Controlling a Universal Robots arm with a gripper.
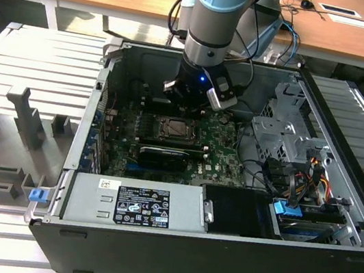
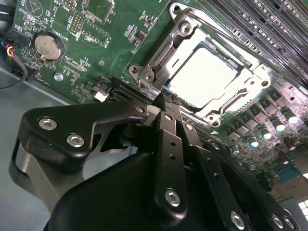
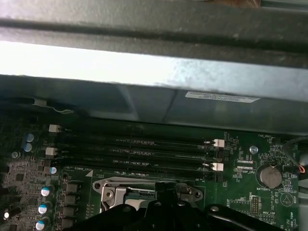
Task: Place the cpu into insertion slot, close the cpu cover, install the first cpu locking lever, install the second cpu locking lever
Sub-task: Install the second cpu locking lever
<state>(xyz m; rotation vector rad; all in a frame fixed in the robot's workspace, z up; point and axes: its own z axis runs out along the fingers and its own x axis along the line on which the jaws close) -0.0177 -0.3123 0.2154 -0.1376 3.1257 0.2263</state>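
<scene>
The cpu lies flat in the insertion slot, its pale metal face lit brightly. The cpu cover is down over it, framing the chip on all sides. My gripper is shut, its black fingers pressed together with nothing visible between them. Their tip rests at the socket's edge, right by the silver hooked latch part. In the exterior view my gripper hangs just behind the socket inside the open case. In the first wrist view the fingers overlap the socket's metal rim.
Long black memory slots run beside the socket. A coin battery and loose wires sit at the board's edge. A black expansion card lies in front of the socket. The case wall, drive cage and power supply close in.
</scene>
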